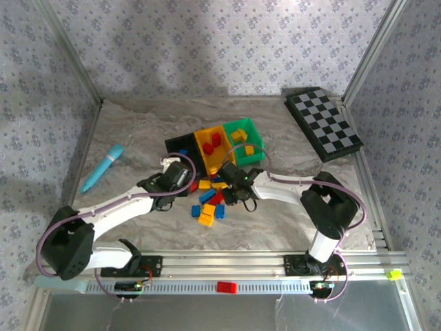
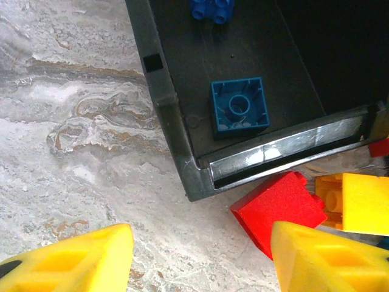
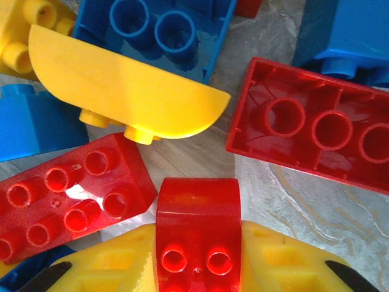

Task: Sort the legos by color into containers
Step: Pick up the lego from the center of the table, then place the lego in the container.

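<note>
1. My right gripper [image 3: 197, 271] is narrowed onto a red arched brick [image 3: 196, 210], pinched between my yellow fingers [image 3: 109, 267] with its studs towards the wrist camera.
2. It sits at the right side of the loose legos [image 1: 209, 201], with other bricks between it and the bins.
3. Crowding it are a yellow half-round brick [image 3: 121, 85] lying over a blue long brick [image 3: 159, 30], a red eight-stud brick [image 3: 67, 201] on one side and a hollow-side-up red brick [image 3: 310, 128] on the other.
4. My left gripper [image 2: 200, 267] is spread wide with nothing between its fingers, at the black bin's [image 2: 176, 134] corner. A blue square brick [image 2: 239, 107] lies upside down inside.
5. The yellow bin [image 1: 204, 155] holds red bricks, and the green bin [image 1: 253, 153] holds yellow ones.
6. The checkerboard [image 1: 324, 124] and the cyan marker [image 1: 103, 167] lie well apart from all this.
</note>
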Controlling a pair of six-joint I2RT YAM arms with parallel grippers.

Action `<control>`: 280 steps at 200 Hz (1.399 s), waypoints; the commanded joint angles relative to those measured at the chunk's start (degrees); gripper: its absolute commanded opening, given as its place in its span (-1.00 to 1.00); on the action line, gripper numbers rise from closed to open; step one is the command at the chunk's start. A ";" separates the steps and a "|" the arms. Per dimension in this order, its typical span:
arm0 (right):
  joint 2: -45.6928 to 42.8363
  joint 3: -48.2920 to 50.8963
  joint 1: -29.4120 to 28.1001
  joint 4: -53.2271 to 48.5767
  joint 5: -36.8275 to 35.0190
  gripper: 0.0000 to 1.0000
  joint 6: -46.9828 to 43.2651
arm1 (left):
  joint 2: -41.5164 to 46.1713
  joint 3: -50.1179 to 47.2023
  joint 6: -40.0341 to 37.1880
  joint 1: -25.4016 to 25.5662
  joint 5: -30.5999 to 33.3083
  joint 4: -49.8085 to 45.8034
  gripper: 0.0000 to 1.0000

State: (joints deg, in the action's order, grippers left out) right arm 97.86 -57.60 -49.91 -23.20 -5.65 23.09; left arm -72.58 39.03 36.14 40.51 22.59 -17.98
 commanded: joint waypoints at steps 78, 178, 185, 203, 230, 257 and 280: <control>4.90 -19.90 7.67 0.57 1.95 -0.32 -4.85 | 6.65 -2.29 1.74 -0.23 -1.37 -2.71 0.23; 12.94 -30.92 10.49 0.06 3.99 0.14 -7.10 | 17.03 -7.30 1.87 -0.99 -4.77 -6.18 0.23; 11.57 -29.12 10.46 0.57 4.08 0.14 -7.10 | 16.94 -7.83 1.37 -1.00 -6.17 -5.50 0.23; 7.03 -23.48 10.33 2.75 4.08 0.14 -7.14 | 16.25 -8.60 -0.54 -1.02 -12.37 -2.73 0.22; 0.35 -15.60 10.47 5.11 3.36 0.15 -6.66 | 14.30 -8.09 -2.94 -0.89 -20.69 -1.56 0.22; -4.76 -8.01 10.51 7.06 1.60 0.15 -6.39 | 12.11 -8.01 -4.15 -0.36 -25.40 -1.99 0.20; -7.32 -4.31 10.63 7.25 0.27 0.15 -6.39 | 10.53 -7.93 -4.02 0.72 -26.79 -2.54 0.17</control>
State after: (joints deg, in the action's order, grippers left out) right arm 93.12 -65.49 -39.40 -17.21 -2.96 16.91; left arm -60.80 30.68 33.58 40.18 0.67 -20.58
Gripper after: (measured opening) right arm 0.575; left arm 0.588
